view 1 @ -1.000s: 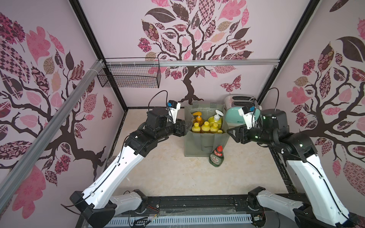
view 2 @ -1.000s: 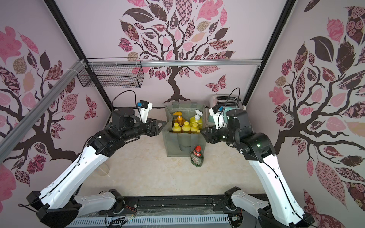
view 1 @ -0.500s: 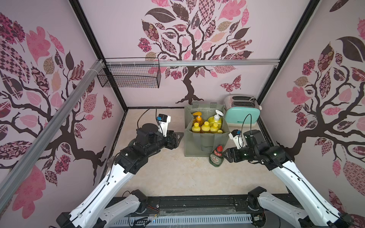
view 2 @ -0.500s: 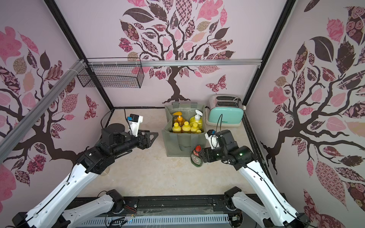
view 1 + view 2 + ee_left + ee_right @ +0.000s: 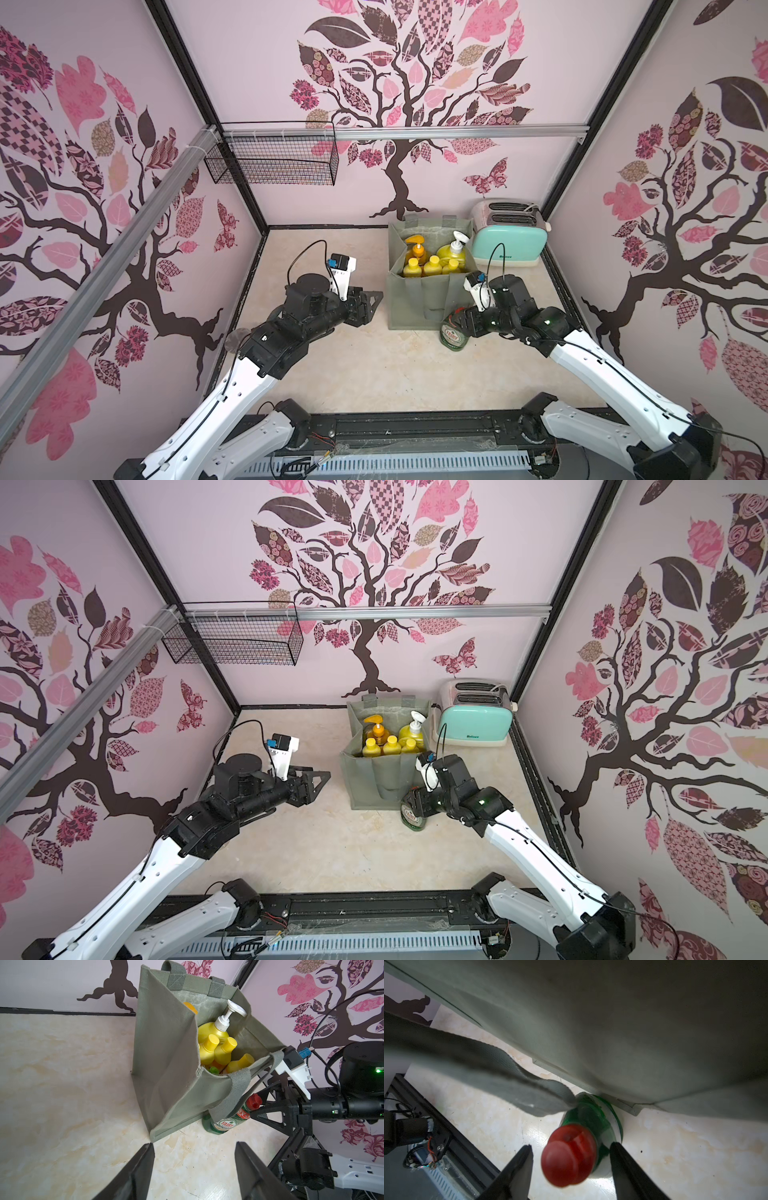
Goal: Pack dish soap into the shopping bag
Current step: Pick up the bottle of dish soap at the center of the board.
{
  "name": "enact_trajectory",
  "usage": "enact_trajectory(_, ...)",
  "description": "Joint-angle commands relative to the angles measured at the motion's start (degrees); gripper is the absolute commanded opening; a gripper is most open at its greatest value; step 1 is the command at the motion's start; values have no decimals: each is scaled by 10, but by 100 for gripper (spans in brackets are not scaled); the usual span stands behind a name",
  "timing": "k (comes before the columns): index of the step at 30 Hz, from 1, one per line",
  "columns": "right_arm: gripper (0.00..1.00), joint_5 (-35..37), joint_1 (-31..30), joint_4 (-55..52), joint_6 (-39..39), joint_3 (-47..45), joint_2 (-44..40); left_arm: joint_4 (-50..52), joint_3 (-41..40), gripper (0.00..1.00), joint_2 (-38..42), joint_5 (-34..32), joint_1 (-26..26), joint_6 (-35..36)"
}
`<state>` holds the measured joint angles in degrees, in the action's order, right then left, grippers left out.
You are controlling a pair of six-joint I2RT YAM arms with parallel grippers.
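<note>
**A:** What is the right gripper (image 5: 571, 1145) doing?

**B:** Its jaws are spread, one on each side of the neck of the green Fairy bottle (image 5: 591, 1113). The red cap (image 5: 569, 1155) sits between the fingertips. Bare table (image 5: 374, 365) shows between the cap and one finger. The other finger is very close to the green shoulder, and I cannot tell whether it touches. Nothing is grasped.

**A:** And where is that bottle?

**B:** It stands upright on the table, outside the shopping bag (image 5: 415, 299), with its base just beside the foot of the bag's front wall. That wall rises just beyond the right jaws. A strap handle (image 5: 488, 1068) droops towards the bottle's shoulder.

**A:** The left gripper (image 5: 194, 1147)?

**B:** Released, jaws wide apart, nothing between them. The bag's lower corner lies ahead of its fingertips, but far below them. The Fairy bottle stands farther ahead, past that corner.

**A:** What is in the bag?

**B:** An orange pump bottle (image 5: 417, 249), a big yellow bottle with a white pump (image 5: 212, 1030) and small yellow-capped bottles (image 5: 209, 1045), all upright. A green cap (image 5: 214, 1070) peeks out low among them.
</note>
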<state>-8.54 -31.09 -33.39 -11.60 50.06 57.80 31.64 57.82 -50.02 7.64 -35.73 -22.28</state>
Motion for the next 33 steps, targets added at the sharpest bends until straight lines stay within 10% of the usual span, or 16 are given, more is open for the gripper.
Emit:
enact_trajectory(1, 60, 42, -6, 29, 1, -8, -3, -17, -7, 67, 10, 6, -4, 1)
enact_trajectory(8, 36, 31, -9, 33, 0, -20, -21, -16, -19, 67, 25, 7, -7, 2)
enact_trajectory(18, 67, 15, -12, 71, 7, -26, -22, -23, -27, 67, 32, 18, -19, -1)
enact_trajectory(33, 42, -19, -24, 98, 1, -57, -15, -33, -42, 67, 34, 23, -22, -4)
